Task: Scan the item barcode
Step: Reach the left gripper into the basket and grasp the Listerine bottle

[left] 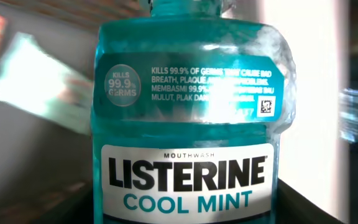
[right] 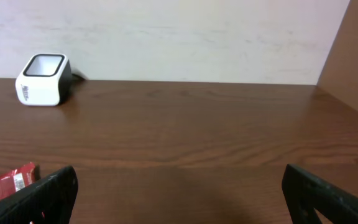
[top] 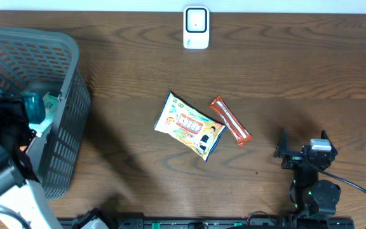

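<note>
Teal, glossy, round-shouldered mouthwash bottle [left: 185,93] is clamped in the left jaws; right jaws stand wide.

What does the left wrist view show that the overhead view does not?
Only the left wrist view: the label text on the mouthwash bottle, Listerine Cool Mint. Only the overhead view: the scanner, the snack packet, the red bar, much of the basket and the right gripper, open. Both: the teal bottle itself.
</note>
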`<state>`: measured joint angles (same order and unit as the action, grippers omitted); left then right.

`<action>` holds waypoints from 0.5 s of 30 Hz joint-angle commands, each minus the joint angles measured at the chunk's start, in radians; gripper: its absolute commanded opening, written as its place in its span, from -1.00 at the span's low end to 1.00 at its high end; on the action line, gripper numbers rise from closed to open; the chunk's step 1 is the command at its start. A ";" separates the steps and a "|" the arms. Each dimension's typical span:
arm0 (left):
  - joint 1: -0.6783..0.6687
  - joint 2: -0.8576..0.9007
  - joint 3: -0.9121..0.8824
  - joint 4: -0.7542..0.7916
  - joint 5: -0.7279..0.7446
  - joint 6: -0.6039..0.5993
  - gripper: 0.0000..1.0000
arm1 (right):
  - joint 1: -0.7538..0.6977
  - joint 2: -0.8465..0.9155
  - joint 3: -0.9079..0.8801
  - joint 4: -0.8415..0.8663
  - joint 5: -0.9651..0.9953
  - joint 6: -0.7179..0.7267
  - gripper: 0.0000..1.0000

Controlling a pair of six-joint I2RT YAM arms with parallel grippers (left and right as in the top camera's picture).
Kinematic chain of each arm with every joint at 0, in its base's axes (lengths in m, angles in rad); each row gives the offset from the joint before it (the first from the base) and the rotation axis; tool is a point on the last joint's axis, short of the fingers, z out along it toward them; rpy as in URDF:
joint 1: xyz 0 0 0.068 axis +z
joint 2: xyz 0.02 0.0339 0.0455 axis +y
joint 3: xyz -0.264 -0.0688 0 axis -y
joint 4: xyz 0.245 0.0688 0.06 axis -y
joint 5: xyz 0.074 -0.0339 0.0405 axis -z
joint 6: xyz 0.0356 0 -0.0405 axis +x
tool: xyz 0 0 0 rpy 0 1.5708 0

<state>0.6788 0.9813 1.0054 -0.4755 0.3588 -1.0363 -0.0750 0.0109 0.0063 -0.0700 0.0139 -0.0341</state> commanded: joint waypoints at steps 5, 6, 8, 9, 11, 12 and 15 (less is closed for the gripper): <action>-0.058 -0.109 0.035 0.174 0.327 -0.107 -0.44 | -0.002 -0.005 -0.001 -0.003 -0.005 -0.008 0.98; -0.085 -0.111 0.035 0.195 0.349 -0.107 -0.44 | -0.002 -0.005 -0.001 -0.003 -0.005 -0.008 0.99; -0.148 -0.113 0.035 0.212 0.364 -0.106 -0.44 | -0.002 -0.005 -0.001 -0.003 -0.005 -0.008 0.99; -0.190 -0.113 0.035 0.213 0.363 -0.105 -0.44 | -0.002 -0.005 -0.001 -0.003 -0.005 -0.008 0.98; -0.270 -0.109 0.035 0.213 0.359 -0.085 -0.44 | -0.002 -0.005 -0.001 -0.003 -0.005 -0.008 0.98; -0.322 -0.106 0.035 0.213 0.346 -0.068 -0.44 | -0.002 -0.005 -0.001 -0.003 -0.005 -0.008 0.98; -0.476 -0.085 0.035 0.212 0.270 -0.019 -0.44 | -0.002 -0.005 -0.001 -0.003 -0.005 -0.008 0.99</action>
<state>0.3302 0.8875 1.0065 -0.2832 0.6544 -1.1172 -0.0750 0.0109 0.0063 -0.0700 0.0139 -0.0341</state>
